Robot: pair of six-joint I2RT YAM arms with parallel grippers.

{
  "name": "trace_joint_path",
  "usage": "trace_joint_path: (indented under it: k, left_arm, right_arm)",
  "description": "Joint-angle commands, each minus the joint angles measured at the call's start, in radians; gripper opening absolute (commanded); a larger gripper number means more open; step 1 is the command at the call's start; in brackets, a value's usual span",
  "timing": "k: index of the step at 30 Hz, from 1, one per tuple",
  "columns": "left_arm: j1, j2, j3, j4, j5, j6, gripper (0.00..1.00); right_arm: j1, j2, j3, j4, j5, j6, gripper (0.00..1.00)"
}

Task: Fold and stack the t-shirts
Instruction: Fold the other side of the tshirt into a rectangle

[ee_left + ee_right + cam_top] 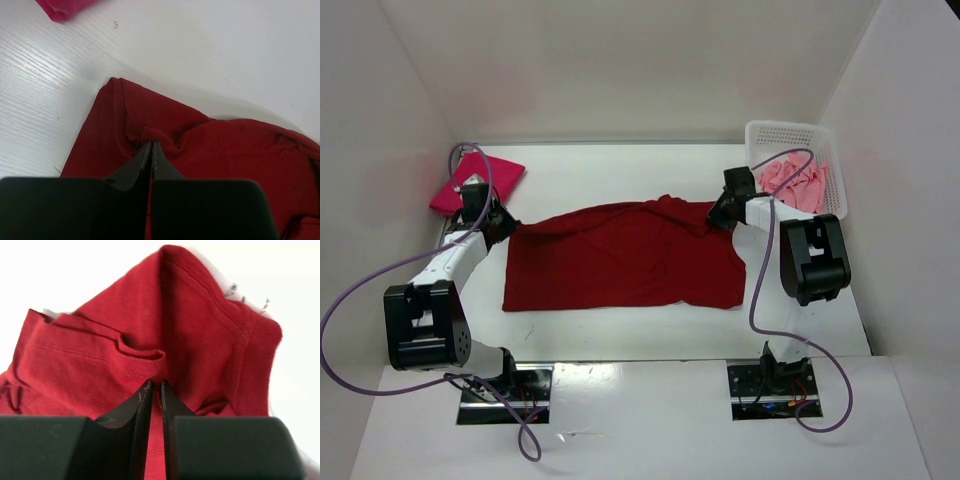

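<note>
Bunching shirt point(620, 265) hides left tool point(151, 145) tips, right tool point(155, 385) tips

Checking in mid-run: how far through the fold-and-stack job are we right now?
Done: the crimson shirt looks folded, lying far left. In hand: the dark red shirt is spread flat in the middle, with the left gripper and right gripper each shut on its far edge. Left: the pink shirt lies crumpled in the basket, and nothing is stacked yet.
</note>
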Motion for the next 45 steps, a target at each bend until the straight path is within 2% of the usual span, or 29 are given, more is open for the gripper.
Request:
trace_joint_path:
  k: [1, 10, 17, 29, 32, 37, 45]
  left_arm:
    - [0.006, 0.008, 0.021, 0.047, 0.010, -0.008, 0.00]
    - [0.006, 0.008, 0.021, 0.047, 0.010, -0.008, 0.00]
    - [0.006, -0.001, 0.021, 0.027, 0.001, -0.008, 0.00]
    - [0.006, -0.020, 0.050, -0.019, -0.094, 0.032, 0.00]
    - [0.006, -0.029, 0.027, -0.019, -0.123, 0.041, 0.00]
    - [0.006, -0.038, 0.005, -0.056, -0.160, 0.041, 0.00]
    - [0.006, -0.123, -0.038, -0.093, -0.159, 0.032, 0.00]
  right_arm:
    - [0.020, -0.036, 0.062, 0.002, 0.059, -0.013, 0.17]
    - [0.020, -0.075, 0.071, -0.021, 0.095, -0.034, 0.00]
    - [0.043, -0.198, 0.062, -0.099, 0.118, -0.045, 0.00]
    - [0.043, -0.558, -0.159, -0.249, 0.109, 0.010, 0.00]
    - [-0.004, -0.623, -0.206, -0.273, 0.060, 0.021, 0.00]
    - [-0.111, -0.697, -0.295, -0.297, -0.014, 0.001, 0.00]
    - [-0.112, -0.735, -0.339, -0.323, -0.078, 0.032, 0.00]
